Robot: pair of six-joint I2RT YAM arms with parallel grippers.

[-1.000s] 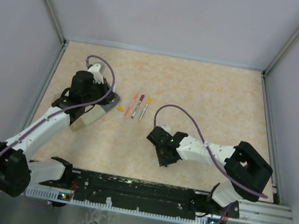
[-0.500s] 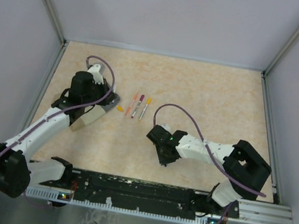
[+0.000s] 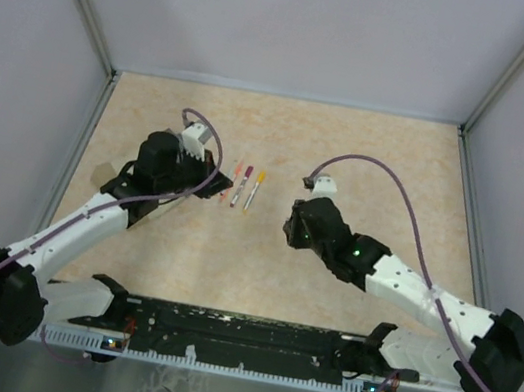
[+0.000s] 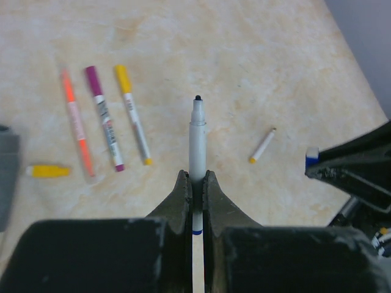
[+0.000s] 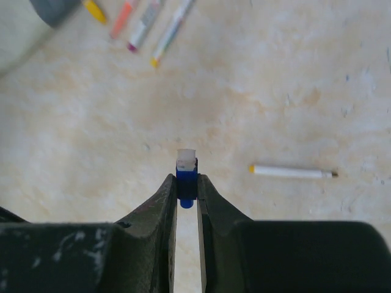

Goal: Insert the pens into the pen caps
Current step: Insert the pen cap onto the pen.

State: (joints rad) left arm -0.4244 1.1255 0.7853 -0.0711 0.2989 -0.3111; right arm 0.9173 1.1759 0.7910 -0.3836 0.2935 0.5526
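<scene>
My L gripper was clamped on a white pen: black nib bare, pointing fwd, blue band down between the fingers. My R gripper pinched a blue cap, white end fwd. Count: 5 pens, 5 caps. 3 capped pens lay side by side on the table, not touching: orange pen, magenta pen, yellow pen. 1 uncapped pen, yellow end, lay alone, well apart from that row. 1 loose yellow cap lay near the orange pen's lower end, beside a grey box.
</scene>
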